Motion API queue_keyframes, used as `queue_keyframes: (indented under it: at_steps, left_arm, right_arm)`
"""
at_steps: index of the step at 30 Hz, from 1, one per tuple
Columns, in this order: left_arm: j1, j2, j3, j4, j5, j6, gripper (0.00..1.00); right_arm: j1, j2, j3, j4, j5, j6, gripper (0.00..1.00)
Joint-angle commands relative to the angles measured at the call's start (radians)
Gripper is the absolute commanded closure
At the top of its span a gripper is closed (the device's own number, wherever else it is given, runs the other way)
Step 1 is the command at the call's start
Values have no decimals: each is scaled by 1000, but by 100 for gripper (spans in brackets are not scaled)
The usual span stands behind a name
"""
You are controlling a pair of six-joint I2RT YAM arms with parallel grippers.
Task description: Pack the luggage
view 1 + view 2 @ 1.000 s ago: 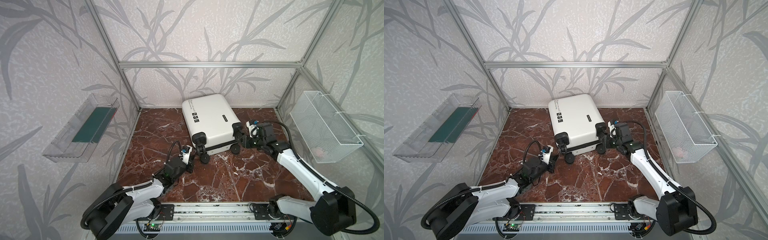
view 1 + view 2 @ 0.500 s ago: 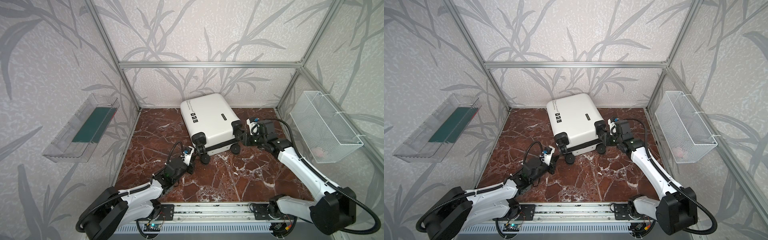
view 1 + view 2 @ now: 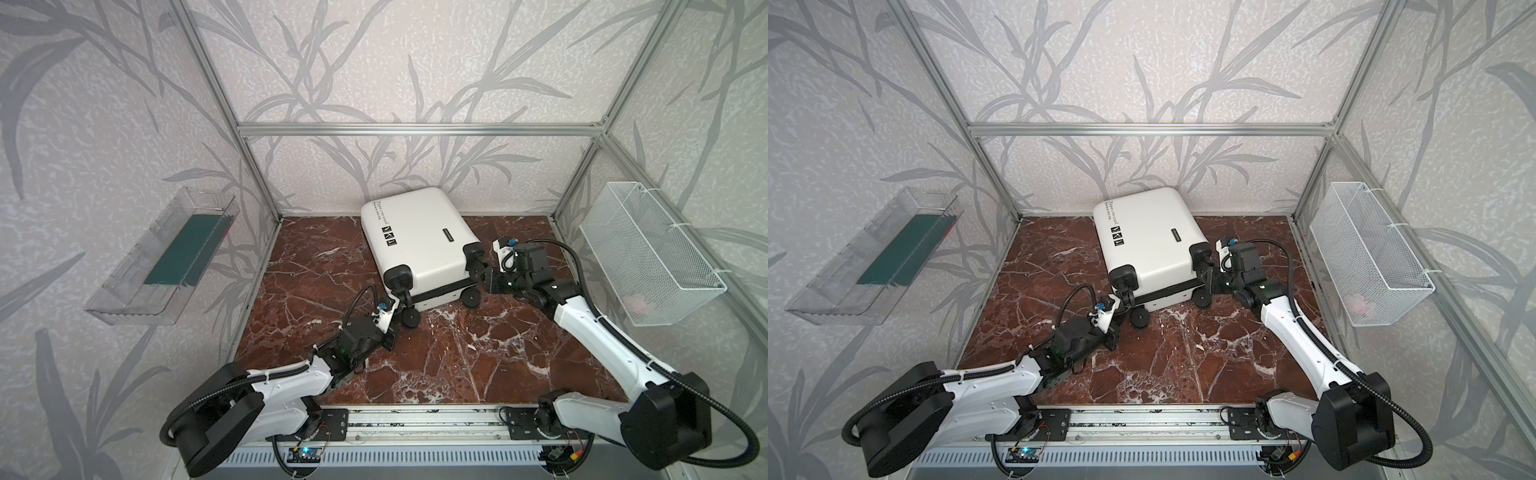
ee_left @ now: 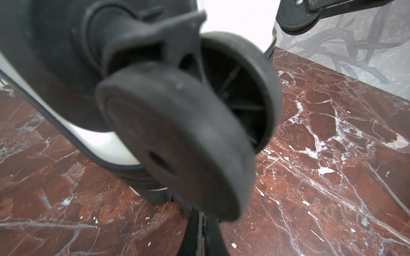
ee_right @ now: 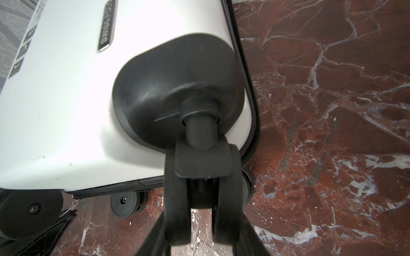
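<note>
The luggage (image 3: 415, 241) looks hard and slippery, so the right gripper (image 5: 202, 199) pinches its four o'clock wheel (image 5: 228, 177); the left gripper (image 4: 200, 219) is clenched empty.

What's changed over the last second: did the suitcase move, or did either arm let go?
The luggage has edged slightly left, and the right pincer, clamped on its caster, has gone left with it. The left pincer stays shut beside the near wheel and has moved right, closer to it. Nothing was taken hold of or let go. The clear bin and wire basket are as before.
</note>
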Motion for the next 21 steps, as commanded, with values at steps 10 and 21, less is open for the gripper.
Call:
queue_keyframes:
  at_steps: [10,21]
  left_arm:
    - [-145,112,122,132,47,112,100]
    - [-230,379,256,313,43,126,100]
  right_arm:
    - [44,2,-23,90,-5,42,95]
    - [76,0,-24,83,12,43,95]
